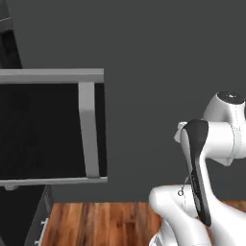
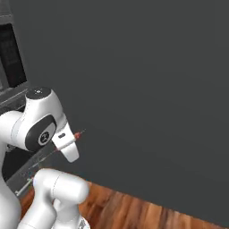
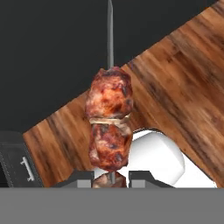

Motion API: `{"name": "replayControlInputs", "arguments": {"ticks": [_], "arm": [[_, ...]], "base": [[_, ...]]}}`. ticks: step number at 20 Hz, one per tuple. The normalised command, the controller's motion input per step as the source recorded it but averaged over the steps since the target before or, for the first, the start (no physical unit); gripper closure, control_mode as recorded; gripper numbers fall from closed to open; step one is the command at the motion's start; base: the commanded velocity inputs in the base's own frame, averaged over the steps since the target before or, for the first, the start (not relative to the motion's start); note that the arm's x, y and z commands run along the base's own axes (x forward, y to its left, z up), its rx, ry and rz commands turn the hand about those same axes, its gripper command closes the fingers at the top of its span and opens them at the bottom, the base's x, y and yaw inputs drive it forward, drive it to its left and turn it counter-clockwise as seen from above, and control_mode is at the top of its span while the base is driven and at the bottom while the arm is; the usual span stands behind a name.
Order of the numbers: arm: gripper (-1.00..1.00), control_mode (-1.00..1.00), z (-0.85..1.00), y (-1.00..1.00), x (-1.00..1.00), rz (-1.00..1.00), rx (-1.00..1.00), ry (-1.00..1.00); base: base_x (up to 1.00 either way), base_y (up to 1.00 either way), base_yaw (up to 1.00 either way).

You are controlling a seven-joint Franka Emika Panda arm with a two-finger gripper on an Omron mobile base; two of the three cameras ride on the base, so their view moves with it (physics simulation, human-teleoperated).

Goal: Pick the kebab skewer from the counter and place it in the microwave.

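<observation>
- Presently the end effector [image 3: 111, 178] is clamped on the kebab skewer [image 3: 110, 124]; in the hand view the meat chunks rise from between the two finger tips and the thin stick runs on toward 12 o'clock.
- Judged step: carrying the skewer to the microwave [image 1: 48, 129], whose dark glass door with its pale handle [image 1: 88, 129] stands at 9 o'clock in the left base view.
- Advice for the step: keep the grip firm on the lower chunks, swing the arm toward the door side, and lead with the free stick end so the long skewer clears the door edge; whether the opening is reachable from this base position cannot be told.
- The hand view shows the grip, the wooden floor [image 3: 175, 78] beneath, and a dark drawer front at 8 o'clock.
- The right base view gives a thin reddish tip of the skewer [image 2: 78, 134] projecting past the white wrist, against the dark grey wall [image 2: 147, 89].
- The left base view shows the microwave door, which the other two lack.
</observation>
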Motion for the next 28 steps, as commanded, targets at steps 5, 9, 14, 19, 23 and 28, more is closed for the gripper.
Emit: {"name": "replayControlInputs", "arguments": {"ticks": [5,9,14,19,23,28], "arm": [[1.0,1.0,0.0,0.0,0.0,0.0,0.0,0.0],[1.0,1.0,0.0,0.0,0.0,0.0,0.0,0.0],[1.0,1.0,0.0,0.0,0.0,0.0,0.0,0.0],[1.0,1.0,0.0,0.0,0.0,0.0,0.0,0.0],[1.0,1.0,0.0,0.0,0.0,0.0,0.0,0.0],[1.0,1.0,0.0,0.0,0.0,0.0,0.0,0.0]], "base": [[0.63,-0.15,0.76],[0.05,-0.09,0.93],[0.07,-0.08,0.93],[0.36,-0.32,0.8],[0.26,-0.63,0.68],[0.55,-0.72,0.57]]}}
